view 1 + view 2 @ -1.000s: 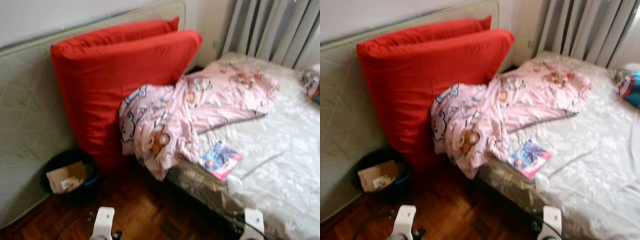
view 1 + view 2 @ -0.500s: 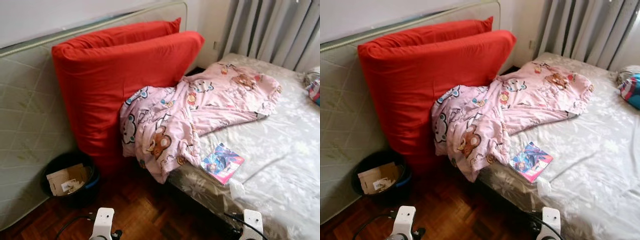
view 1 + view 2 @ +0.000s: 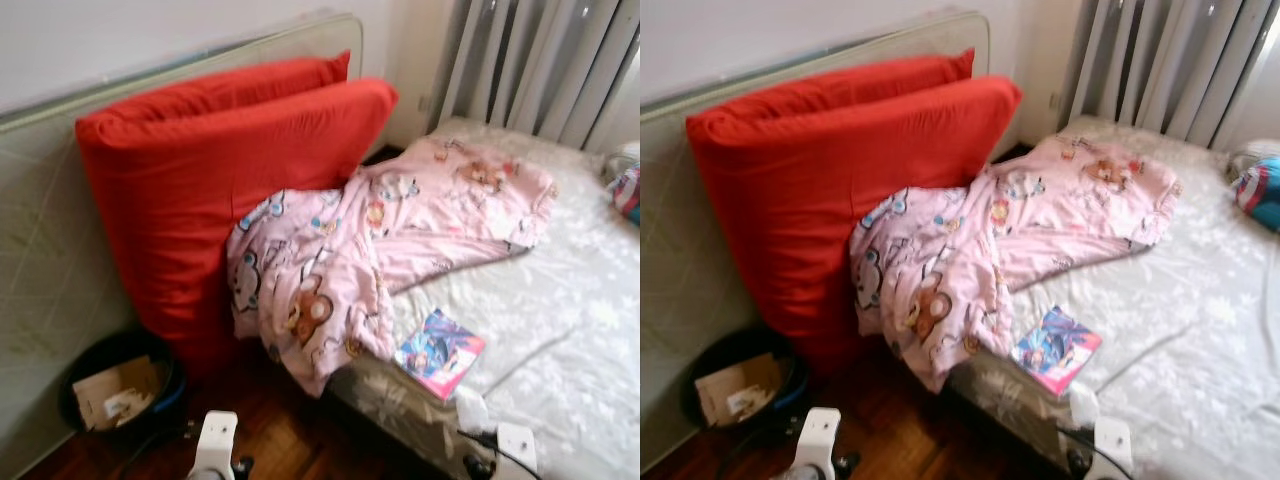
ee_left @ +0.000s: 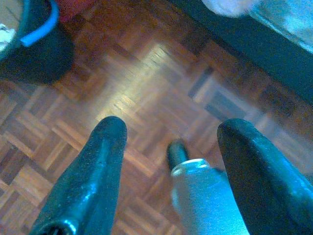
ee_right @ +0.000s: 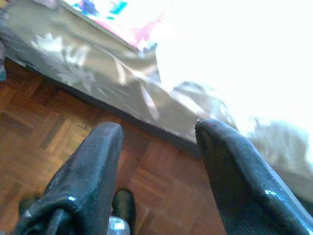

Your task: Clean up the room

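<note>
On my left I see the bin (image 3: 115, 390) on the floor, my left gripper (image 4: 168, 147) spread above the parquet (image 4: 146, 88) near it. The book (image 3: 440, 352) lies on the bed (image 3: 580, 330) edge, just beyond my spread right gripper (image 5: 159, 142).

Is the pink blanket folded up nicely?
No. The pink cartoon-print blanket lies rumpled, draped over the grey bed's edge toward the floor.

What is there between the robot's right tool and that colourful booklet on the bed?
A small white scrap. The right tool hangs open over the wooden floor beside the bed; the booklet lies uncovered near the mattress edge, just above it.
</note>
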`<state>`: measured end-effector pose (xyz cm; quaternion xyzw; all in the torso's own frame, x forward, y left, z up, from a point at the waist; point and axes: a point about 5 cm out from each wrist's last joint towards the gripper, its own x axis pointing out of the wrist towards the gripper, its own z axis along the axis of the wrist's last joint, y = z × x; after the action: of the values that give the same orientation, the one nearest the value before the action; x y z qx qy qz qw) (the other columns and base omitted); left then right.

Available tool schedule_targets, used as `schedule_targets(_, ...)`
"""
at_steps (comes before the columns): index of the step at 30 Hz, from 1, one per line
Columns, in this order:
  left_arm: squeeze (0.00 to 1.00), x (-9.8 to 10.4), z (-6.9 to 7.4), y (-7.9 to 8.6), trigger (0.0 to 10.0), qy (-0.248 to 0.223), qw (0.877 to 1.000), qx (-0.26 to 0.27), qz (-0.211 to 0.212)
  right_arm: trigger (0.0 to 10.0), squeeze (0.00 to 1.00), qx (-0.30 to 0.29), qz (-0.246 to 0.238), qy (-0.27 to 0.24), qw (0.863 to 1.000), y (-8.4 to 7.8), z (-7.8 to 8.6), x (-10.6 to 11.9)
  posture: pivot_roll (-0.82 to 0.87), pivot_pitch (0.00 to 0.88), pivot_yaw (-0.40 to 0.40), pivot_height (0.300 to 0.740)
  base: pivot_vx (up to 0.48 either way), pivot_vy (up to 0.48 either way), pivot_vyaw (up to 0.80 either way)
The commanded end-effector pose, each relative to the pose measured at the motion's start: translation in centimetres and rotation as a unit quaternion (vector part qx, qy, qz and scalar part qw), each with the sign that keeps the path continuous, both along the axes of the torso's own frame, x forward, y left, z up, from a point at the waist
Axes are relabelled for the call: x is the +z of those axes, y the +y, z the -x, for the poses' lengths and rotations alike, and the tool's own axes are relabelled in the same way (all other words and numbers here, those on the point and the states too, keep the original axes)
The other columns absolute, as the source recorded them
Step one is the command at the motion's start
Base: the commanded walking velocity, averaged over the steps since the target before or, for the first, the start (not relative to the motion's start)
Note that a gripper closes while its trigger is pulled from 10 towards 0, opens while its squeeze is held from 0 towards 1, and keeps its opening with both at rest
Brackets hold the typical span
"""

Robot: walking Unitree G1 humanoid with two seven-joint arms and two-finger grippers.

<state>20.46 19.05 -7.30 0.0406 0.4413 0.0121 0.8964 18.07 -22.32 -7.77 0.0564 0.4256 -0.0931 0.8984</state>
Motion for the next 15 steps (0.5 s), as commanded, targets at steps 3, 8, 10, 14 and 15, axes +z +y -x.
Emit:
schedule_targets(3, 0.00, -0.16, 0.38, 0.49, 10.0, 0.008, 1.000, 0.009, -0.003, 10.0, 0.00, 0.006, -0.008, -0.002, 1.000, 0.76, -0.27, -0.04, -0.05, 0.000, -0.022, 0.740, 0.337, 0.000, 0.00)
schedule_targets(8, 0.00, -0.17, 0.39, 0.49, 10.0, 0.008, 1.000, 0.009, -0.003, 10.0, 0.00, 0.005, -0.009, -0.004, 1.000, 0.76, -0.25, -0.04, -0.05, 0.000, -0.022, 0.740, 0.340, 0.000, 0.00)
schedule_targets(10, 0.00, -0.16, 0.39, 0.48, 10.0, 0.008, 1.000, 0.009, -0.003, 10.0, 0.00, 0.006, -0.009, -0.005, 1.000, 0.76, -0.27, -0.02, -0.05, 0.000, -0.022, 0.740, 0.341, 0.000, 0.00)
schedule_targets(14, 0.00, -0.12, 0.35, 0.49, 10.0, 0.003, 1.000, 0.013, 0.000, 10.0, 0.00, 0.003, -0.014, -0.016, 1.000, 0.82, -0.40, 0.08, -0.05, 0.000, -0.022, 0.740, 0.337, 0.000, 0.00)
schedule_targets(15, 0.00, -0.12, 0.34, 0.48, 10.0, 0.002, 1.000, 0.013, 0.001, 10.0, 0.00, 0.003, -0.014, -0.017, 1.000, 0.83, -0.41, 0.09, -0.05, 0.000, -0.022, 0.740, 0.341, 0.000, 0.00)
